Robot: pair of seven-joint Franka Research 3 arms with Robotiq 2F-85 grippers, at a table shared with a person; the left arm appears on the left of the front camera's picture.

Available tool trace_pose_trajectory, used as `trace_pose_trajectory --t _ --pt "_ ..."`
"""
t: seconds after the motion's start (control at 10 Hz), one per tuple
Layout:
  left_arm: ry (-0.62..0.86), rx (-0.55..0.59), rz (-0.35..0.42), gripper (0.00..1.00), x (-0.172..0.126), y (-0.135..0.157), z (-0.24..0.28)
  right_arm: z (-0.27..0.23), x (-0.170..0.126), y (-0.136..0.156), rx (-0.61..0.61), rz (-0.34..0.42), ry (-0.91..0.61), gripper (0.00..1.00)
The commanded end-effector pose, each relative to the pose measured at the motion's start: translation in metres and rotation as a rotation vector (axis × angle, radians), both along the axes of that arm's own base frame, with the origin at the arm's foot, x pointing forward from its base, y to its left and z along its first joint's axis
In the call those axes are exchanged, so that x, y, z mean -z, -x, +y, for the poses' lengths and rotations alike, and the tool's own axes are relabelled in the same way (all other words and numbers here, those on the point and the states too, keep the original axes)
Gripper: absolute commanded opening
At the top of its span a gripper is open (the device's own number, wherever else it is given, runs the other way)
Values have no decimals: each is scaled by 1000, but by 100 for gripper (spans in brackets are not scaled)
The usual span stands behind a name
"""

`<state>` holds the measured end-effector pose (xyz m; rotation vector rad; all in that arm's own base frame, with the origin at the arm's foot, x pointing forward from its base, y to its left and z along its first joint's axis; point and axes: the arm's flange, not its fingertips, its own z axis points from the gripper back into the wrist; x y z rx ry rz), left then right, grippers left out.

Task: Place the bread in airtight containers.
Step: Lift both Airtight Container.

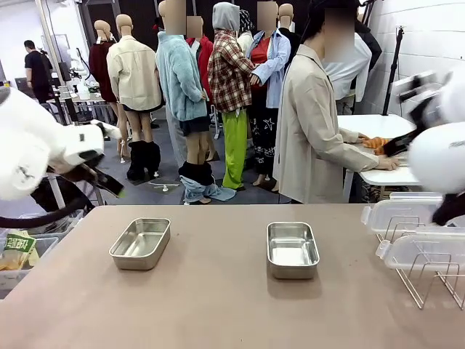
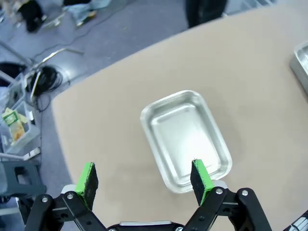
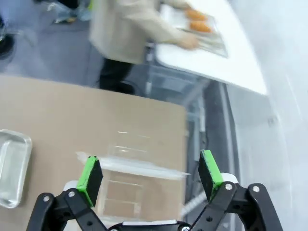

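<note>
Bread (image 1: 376, 143) lies on the far white table (image 1: 378, 125) at three o'clock, nothing packed yet: left pan (image 1: 140, 243) at eight o'clock and right pan (image 1: 292, 249) at five sit empty on the counter (image 1: 218, 305), with left gripper (image 2: 144, 175) and right gripper (image 3: 149, 171) fingers wide, empty.

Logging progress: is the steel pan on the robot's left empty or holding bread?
Empty. The left pan has a bare shiny floor in the front and left wrist views.

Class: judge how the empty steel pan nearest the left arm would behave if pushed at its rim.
The steel pan probably stays stiff: formed metal with a rolled rim. Empty and shallow, it is likely light and may slide on the smooth table rather than tip.
</note>
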<state>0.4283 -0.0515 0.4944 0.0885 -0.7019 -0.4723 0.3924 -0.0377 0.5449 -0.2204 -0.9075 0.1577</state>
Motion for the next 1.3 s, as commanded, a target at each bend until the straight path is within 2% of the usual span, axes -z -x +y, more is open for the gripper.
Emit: trace_pose_trajectory --t 0.0,0.1,0.3,0.4,0.5,1.2 --pt "-10 -55 40 100 -8 -7 38 -59 6 -26 167 85 -35 100" --pt "-26 -82 67 100 -12 -5 53 -104 11 -27 249 107 -94 100" --pt "-17 -75 87 100 -10 0 70 -157 28 -28 350 158 -158 100" --pt "3 -78 93 100 -5 -1 71 -162 38 -29 333 153 -165 100" --pt "-5 -94 74 100 -7 -2 68 -162 28 -13 319 147 -112 100" --pt "-5 -94 74 100 -7 -2 68 -162 28 -13 319 147 -112 100"
